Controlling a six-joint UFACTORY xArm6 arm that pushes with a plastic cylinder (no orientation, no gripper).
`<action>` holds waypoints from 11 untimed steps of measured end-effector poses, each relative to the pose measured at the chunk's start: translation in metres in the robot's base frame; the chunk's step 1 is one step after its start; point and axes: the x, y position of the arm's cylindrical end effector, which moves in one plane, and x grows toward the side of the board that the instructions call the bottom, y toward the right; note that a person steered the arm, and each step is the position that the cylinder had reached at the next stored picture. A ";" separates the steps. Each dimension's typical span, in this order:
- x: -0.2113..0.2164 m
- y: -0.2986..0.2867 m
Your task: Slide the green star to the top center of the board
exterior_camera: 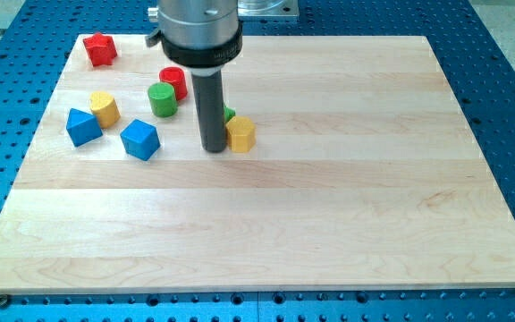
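The green star (229, 114) is mostly hidden behind my rod; only a small green edge shows at the rod's right side, in the board's upper left-centre. My tip (213, 148) rests on the board just below and left of that green edge. A yellow hexagonal block (240, 134) sits right of the tip, touching or almost touching the rod and the green star.
A green cylinder (163, 99) and a red cylinder (173, 81) stand left of the rod. Further left are a yellow heart-shaped block, a blue block (83, 126), a blue block (139, 139) and a red star (100, 49). The wooden board (329, 197) lies on a blue perforated table.
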 end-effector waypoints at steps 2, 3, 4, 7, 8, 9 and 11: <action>-0.080 0.041; -0.112 0.061; -0.054 0.040; -0.093 0.076; -0.092 0.014; -0.142 0.019; -0.153 0.086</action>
